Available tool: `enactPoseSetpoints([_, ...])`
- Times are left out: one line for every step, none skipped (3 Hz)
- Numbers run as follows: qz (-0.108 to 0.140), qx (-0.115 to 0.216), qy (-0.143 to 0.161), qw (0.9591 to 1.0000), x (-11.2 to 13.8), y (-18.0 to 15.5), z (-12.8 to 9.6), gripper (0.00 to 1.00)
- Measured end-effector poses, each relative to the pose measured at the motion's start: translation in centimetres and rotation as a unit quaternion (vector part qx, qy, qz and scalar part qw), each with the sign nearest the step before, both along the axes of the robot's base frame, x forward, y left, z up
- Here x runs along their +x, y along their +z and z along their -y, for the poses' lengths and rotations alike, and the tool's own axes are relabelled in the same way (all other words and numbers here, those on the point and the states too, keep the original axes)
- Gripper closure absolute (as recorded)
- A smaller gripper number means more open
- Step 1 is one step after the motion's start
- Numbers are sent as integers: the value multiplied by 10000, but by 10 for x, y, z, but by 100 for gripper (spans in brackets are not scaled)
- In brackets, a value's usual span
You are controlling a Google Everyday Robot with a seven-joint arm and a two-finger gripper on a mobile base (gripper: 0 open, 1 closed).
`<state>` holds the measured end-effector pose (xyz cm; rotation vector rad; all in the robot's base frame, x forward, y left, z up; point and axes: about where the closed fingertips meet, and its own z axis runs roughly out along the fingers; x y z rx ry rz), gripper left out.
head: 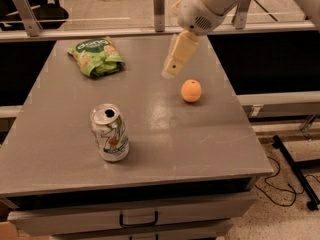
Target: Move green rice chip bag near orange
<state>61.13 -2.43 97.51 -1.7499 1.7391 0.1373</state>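
The green rice chip bag (96, 56) lies crinkled at the far left of the grey table (60, 144), with white lettering and orange chip pictures on it. The orange (191, 90) sits at the right of the table, well apart from the bag. My gripper (172, 68) hangs above the table's far middle, just up and left of the orange and well to the right of the bag. It holds nothing that I can see.
A silver-green soda can (109, 132) stands upright, opened, at the front left of the table. A rail with metal posts (159, 6) runs behind the table's far edge. Drawers (137, 216) sit under the front edge. A stand leg and cables (295, 171) lie on the floor at right.
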Motion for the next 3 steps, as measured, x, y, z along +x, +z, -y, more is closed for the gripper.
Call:
enactPoseSetpoints([-46, 615, 32, 9981, 45, -17, -51, 0])
enactPoseSetpoints([-103, 1091, -32, 9940, 91, -30, -100, 0])
enactPoseSetpoints([-351, 1285, -98, 9910, 120, -55, -144, 0])
